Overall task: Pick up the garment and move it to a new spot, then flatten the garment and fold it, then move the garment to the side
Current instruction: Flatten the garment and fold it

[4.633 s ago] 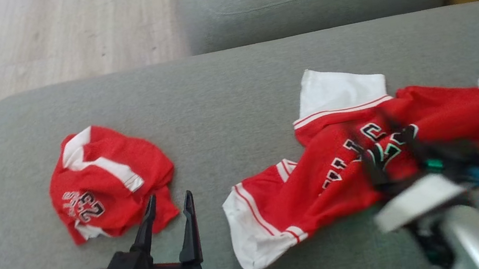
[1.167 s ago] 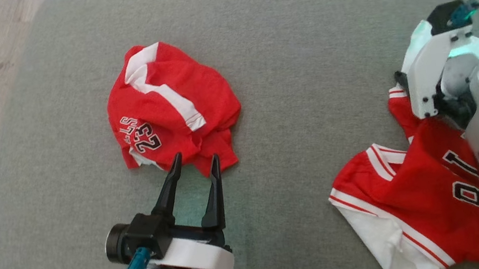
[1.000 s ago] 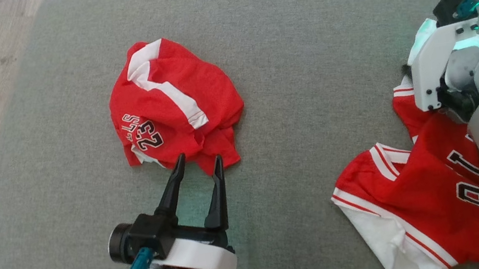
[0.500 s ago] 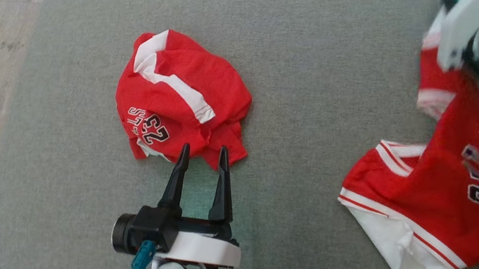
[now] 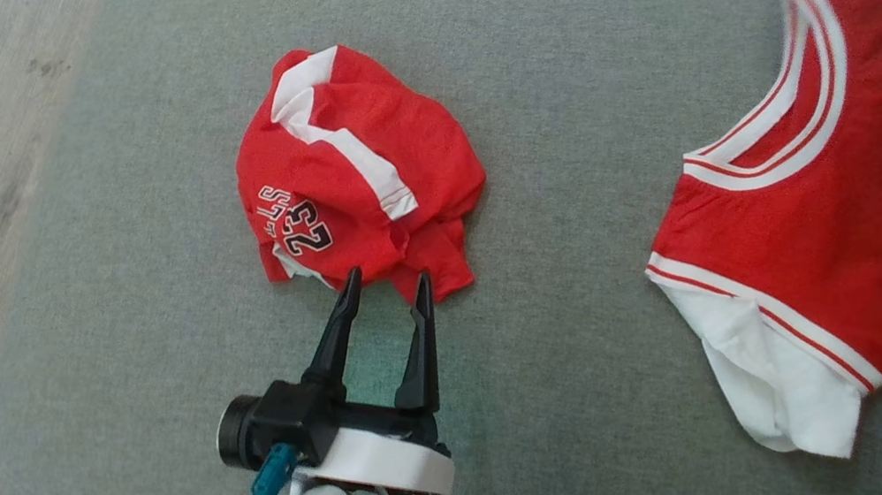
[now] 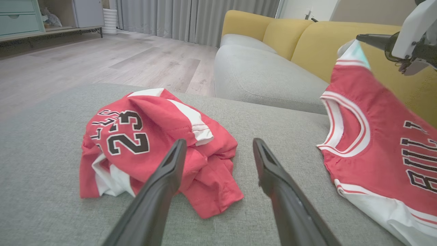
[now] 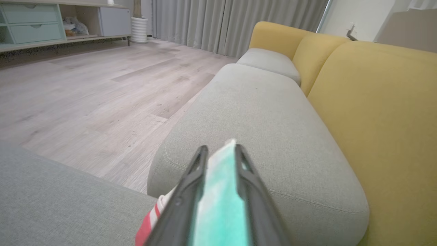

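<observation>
A grey sofa cushion (image 5: pixel 550 41) carries a crumpled red garment (image 5: pixel 357 172) numbered 23; a red jersey (image 5: pixel 804 222) partly rests on its right side.

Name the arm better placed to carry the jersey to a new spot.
Right: the right gripper is at the raised jersey, opening to let it go. The left gripper is open by the crumpled garment.

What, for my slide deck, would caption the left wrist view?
Open left gripper faces a crumpled red garment; right gripper lets go of a red jersey's raised shoulder.
</observation>
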Robot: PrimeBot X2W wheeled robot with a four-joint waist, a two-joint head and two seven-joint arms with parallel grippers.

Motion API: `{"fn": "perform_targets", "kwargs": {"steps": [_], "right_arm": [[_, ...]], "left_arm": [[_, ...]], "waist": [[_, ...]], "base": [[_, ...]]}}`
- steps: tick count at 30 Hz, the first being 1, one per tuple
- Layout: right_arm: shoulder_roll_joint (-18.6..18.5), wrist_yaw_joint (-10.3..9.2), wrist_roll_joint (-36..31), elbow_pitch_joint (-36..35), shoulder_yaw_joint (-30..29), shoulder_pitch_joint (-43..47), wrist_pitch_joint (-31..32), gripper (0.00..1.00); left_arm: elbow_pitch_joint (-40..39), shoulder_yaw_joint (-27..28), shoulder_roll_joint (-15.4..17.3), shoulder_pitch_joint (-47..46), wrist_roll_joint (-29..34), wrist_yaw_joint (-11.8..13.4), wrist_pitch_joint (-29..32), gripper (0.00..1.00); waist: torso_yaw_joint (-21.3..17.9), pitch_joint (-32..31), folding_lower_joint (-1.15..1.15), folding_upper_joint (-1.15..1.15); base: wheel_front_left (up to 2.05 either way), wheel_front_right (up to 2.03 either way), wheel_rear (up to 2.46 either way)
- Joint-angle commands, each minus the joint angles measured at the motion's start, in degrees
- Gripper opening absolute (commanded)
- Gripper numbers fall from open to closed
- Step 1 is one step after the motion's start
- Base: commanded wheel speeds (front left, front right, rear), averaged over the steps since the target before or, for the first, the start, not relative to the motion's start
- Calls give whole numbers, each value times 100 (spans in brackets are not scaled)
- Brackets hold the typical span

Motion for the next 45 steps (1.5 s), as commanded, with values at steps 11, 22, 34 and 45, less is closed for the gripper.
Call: {"fn": "perform_targets", "kwargs": {"steps": [11, 22, 34, 45], "right_arm": [[702, -4, 117, 837, -22, 131, -538, 100], [1123, -4, 2134, 444, 1085, 1069, -1013, 100], [1127, -4, 3793, -2984, 2467, 4840, -1016, 100], [1127, -4, 3618, -4368, 2211, 6111, -713, 100]], "left_arm": [[-110, 402, 7, -134, 107, 41, -55, 100], [-76, 845, 68, 220, 226, 21, -55, 100], [-178, 1149, 103, 640, 309, -21, -55, 100], [-218, 1242, 65, 891, 423, -109, -55, 100]], "waist": [[-487, -315, 0, 0], [-1332, -1039, 0, 0], [-2044, -1499, 0, 0], [-2076, -1436, 0, 0]], "base": [[0, 0, 0], [0, 0, 0], [0, 0, 0], [0, 0, 0]]}}
